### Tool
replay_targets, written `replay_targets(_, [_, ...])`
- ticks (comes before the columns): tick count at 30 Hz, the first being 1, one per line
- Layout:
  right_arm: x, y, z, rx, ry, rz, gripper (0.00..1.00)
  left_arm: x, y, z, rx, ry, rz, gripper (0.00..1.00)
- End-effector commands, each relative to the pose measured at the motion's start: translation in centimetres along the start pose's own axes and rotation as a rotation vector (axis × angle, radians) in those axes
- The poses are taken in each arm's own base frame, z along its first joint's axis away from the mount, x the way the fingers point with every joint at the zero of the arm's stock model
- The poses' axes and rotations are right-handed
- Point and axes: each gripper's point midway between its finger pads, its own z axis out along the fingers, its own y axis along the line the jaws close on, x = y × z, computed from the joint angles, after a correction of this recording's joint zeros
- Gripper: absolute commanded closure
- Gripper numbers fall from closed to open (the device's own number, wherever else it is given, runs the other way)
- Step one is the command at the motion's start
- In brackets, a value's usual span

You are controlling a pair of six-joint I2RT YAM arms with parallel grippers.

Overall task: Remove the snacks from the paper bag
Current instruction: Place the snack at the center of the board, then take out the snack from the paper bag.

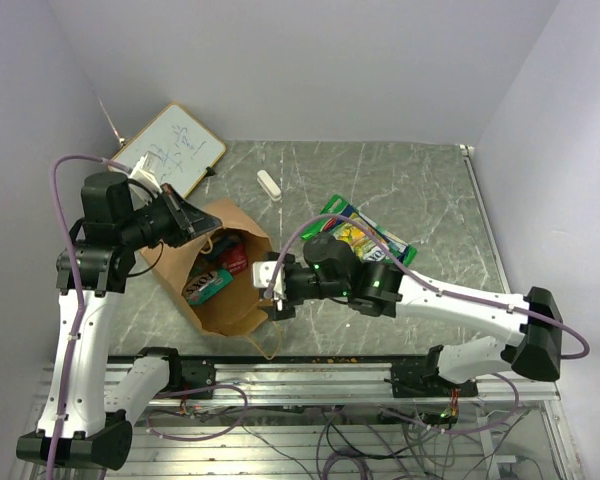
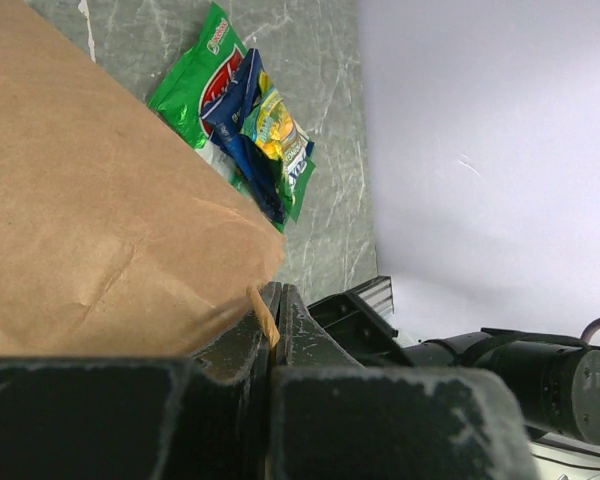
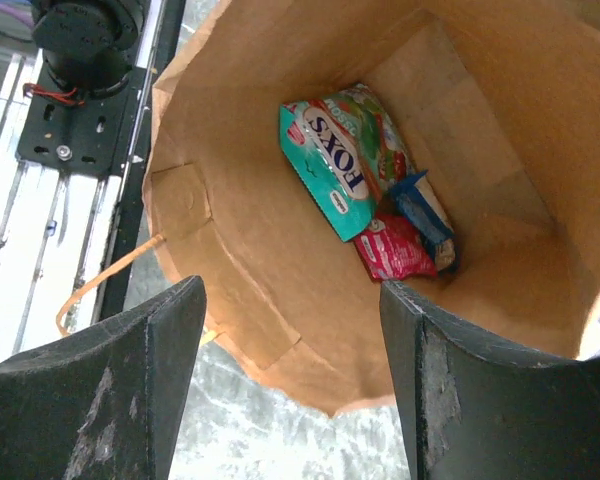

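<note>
The brown paper bag (image 1: 230, 310) lies on the table with its mouth held open. My left gripper (image 1: 210, 226) is shut on a strip of the bag's rim (image 2: 263, 318) at its upper left. My right gripper (image 1: 272, 288) hovers open just over the bag's right rim, its fingers (image 3: 170, 340) empty. Inside the paper bag (image 3: 240, 230) lie a teal Fox's packet (image 3: 338, 160), a small red packet (image 3: 395, 248) and a blue packet (image 3: 425, 212). Other snacks (image 1: 365, 235) sit in a pile on the table right of the bag, green, blue and multicoloured (image 2: 242, 110).
A wood-framed whiteboard (image 1: 170, 150) leans at the back left. A small white block (image 1: 269, 184) lies behind the bag. The arms' metal rail (image 1: 310, 375) runs along the near edge, and walls close the back and sides.
</note>
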Motion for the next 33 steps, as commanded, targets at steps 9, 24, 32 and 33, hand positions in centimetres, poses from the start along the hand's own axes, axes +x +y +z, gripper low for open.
replay_targets(9, [1.9,-0.7,7.4,-0.041,0.000,-0.356,0.32,0.4,0.0,-0.6,-0.013,0.013,0.007,0.93])
replay_targets(24, [6.5,-0.9,17.0,-0.078,0.011,-0.481,0.30,1.2,-0.3,-0.2,0.037,0.075,0.046,0.93])
replay_targets(32, [9.3,-0.7,18.5,-0.093,0.052,-0.480,0.28,1.3,-0.3,-0.5,0.015,0.116,0.072,0.93])
replay_targets(33, [9.2,-0.9,18.6,-0.088,0.052,-0.482,0.28,1.4,-0.3,-0.5,0.014,0.119,0.067,0.93])
